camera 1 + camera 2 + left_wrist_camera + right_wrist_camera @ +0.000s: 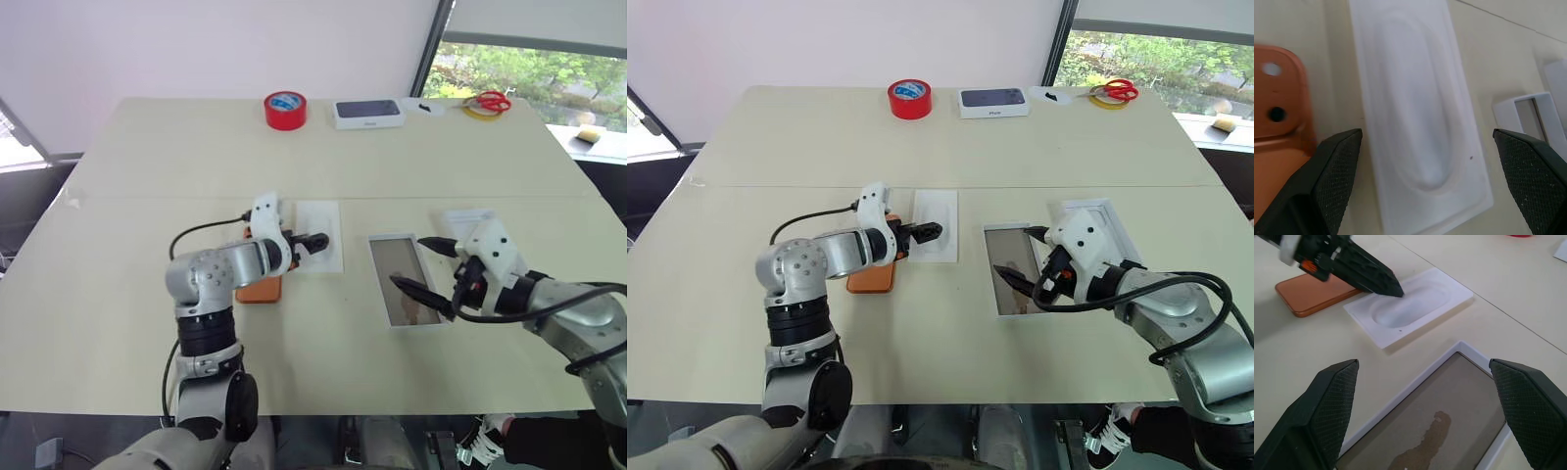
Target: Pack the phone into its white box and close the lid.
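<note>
The copper-orange phone (pixel 261 290) lies flat on the table, partly under my left arm; its camera corner (pixel 1276 93) shows in the left wrist view. My left gripper (pixel 321 239) is open and hovers just over a flat white insert card (pixel 319 220), right of the phone. The white box (pixel 404 282) with its brownish floor lies open further right. My right gripper (pixel 416 264) is open just above the box, nothing between its fingers. The white lid (pixel 1101 219) lies to the right of the box, partly hidden by my right hand.
At the table's far edge stand a red tape roll (pixel 285 110), a dark-topped closed white box (pixel 367 114), and red scissors on a yellow ring (pixel 487 103). A seam (pixel 147 199) crosses the table. A window is at the far right.
</note>
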Robot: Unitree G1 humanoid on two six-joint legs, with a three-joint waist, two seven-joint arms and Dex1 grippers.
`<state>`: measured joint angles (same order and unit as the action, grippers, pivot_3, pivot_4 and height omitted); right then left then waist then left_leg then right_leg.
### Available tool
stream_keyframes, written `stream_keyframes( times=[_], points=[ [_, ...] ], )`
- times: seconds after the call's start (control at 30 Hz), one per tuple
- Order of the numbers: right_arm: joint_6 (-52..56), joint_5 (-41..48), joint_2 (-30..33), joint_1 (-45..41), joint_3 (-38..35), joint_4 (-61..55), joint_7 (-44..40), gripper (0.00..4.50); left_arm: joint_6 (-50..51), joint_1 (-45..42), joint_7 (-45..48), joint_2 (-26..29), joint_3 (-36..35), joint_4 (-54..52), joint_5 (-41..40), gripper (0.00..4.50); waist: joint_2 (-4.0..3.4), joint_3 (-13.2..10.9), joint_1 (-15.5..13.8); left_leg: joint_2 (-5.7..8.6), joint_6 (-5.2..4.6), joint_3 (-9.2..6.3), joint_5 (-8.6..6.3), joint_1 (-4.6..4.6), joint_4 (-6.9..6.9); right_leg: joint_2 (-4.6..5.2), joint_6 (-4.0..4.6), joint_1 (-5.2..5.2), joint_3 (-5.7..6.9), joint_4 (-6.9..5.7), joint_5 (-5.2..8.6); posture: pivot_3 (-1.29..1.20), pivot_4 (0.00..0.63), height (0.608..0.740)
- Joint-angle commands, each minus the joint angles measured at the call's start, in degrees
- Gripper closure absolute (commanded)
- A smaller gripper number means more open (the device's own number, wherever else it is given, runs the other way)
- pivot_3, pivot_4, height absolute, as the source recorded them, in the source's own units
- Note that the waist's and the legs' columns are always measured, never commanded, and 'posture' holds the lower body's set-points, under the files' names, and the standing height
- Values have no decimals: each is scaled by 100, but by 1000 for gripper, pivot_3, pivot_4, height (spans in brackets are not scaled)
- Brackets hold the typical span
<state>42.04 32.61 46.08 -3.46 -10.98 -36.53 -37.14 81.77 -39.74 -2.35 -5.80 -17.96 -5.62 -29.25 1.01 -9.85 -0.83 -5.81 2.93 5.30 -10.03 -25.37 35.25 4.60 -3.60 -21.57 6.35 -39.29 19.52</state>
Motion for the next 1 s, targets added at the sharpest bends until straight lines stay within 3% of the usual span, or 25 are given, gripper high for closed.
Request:
stream_keyframes(
  times=[0.03, 0.13, 0.37, 0.73, 0.87, 1.0],
  points=[
    [18, 87, -7, -3, -90, -289, 45, 43, -159, -196, -47, -96, -160, 232, 34, 0, 0, 0, 1, 0, 0, -1, 0, 0, 0, 0, 0, 1, 0, 0, 0, 0, 150, 730],
    [72, 127, 91, 72, -76, -370, -44, 0, -260, -244, -120, -118, -257, 365, 74, 835, 0, 0, 2, 0, 0, -2, 0, 0, 0, 0, 0, 1, 1, 1, 0, 0, 150, 730],
    [60, -30, 732, 492, 50, -452, -695, 0, -273, -236, -172, -106, -366, 378, 86, 4339, 4, -2, 1, 2, 0, -3, 0, -1, 0, 2, 0, 1, 3, 2, 0, 0, 150, 730],
    [-907, -1300, 1572, 473, 1422, 164, -1610, 0, -39, -247, -100, -279, -1151, 257, -387, 4448, 31, -17, 9, 3, 0, -9, 0, 0, 1, 2, -2, 7, 7, 6, 1, 0, 150, 730],
    [-1334, -1856, 1649, 155, 1957, 715, -1934, 1317, 153, -259, 17, -196, -1402, 108, -671, 4500, 34, -19, 8, 3, 0, -9, 0, 1, 2, 3, -2, 8, 8, 7, 1, 0, 150, 730],
    [-1567, -2051, 1574, -11, 2107, 933, -2117, 3488, 230, -294, -6, -135, -1597, 35, -777, 4500, 36, -20, 6, 3, 1, -9, 0, 2, 1, 3, -3, 10, 8, 7, 1, 0, 150, 730]
  ],
)
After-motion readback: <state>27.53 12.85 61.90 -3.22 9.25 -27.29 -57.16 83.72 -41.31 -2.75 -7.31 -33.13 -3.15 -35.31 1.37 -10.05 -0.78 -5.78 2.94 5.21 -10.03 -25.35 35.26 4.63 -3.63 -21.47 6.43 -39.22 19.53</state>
